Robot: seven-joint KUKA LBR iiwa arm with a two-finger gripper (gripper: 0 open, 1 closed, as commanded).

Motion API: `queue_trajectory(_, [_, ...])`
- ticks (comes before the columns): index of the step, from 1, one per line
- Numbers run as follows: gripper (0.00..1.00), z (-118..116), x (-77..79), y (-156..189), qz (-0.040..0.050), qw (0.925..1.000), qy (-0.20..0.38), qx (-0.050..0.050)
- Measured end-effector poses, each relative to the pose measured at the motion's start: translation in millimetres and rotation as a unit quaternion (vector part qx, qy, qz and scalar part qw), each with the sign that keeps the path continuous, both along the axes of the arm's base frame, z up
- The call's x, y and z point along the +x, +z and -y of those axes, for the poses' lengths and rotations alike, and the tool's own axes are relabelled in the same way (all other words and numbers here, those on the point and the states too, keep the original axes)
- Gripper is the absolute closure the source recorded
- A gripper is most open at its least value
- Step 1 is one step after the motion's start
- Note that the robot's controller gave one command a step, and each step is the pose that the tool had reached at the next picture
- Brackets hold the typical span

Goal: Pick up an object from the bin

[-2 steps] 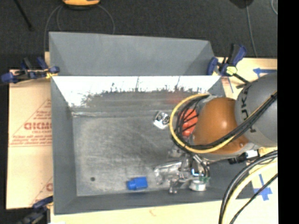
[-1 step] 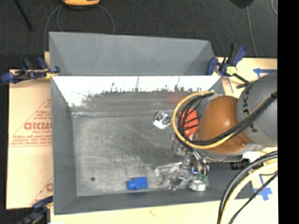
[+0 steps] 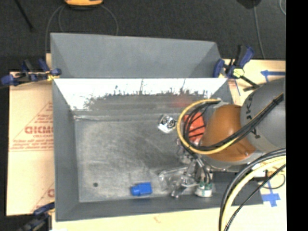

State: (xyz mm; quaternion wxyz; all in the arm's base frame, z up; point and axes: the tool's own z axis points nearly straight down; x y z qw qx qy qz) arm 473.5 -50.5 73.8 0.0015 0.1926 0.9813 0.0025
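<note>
Scuffed grey bin floor (image 3: 106,148), dark room floor (image 3: 144,13) around it. A blue block (image 3: 141,190) sits left of the pincer (image 3: 185,179), a silvery round piece (image 3: 167,123) beyond it. The pincer is low over a clear plastic thing (image 3: 169,178). Clenched or released, can't tell. The arm lettering (image 3: 250,109) is partly hidden.

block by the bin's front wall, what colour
The block is blue, best seen in the camera view.

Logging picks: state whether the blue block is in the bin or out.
In: the blue block lies on the bin floor, left of the gripper, apart from it.
</note>
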Motion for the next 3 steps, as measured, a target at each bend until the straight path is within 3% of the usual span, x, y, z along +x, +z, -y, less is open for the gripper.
queue_trajectory(1, [0.0, -1, 1.1, 2, 0.0001, 1.0, 0.003, -0.001])
queue_trajectory(2, [1.0, 0, 5.2, 4, 0.0066, 1.0, 0.002, -0.002])
queue_trajectory(3, [1.0, 0, 7.1, 69, 0.0014, 1.0, 0.006, -0.002])
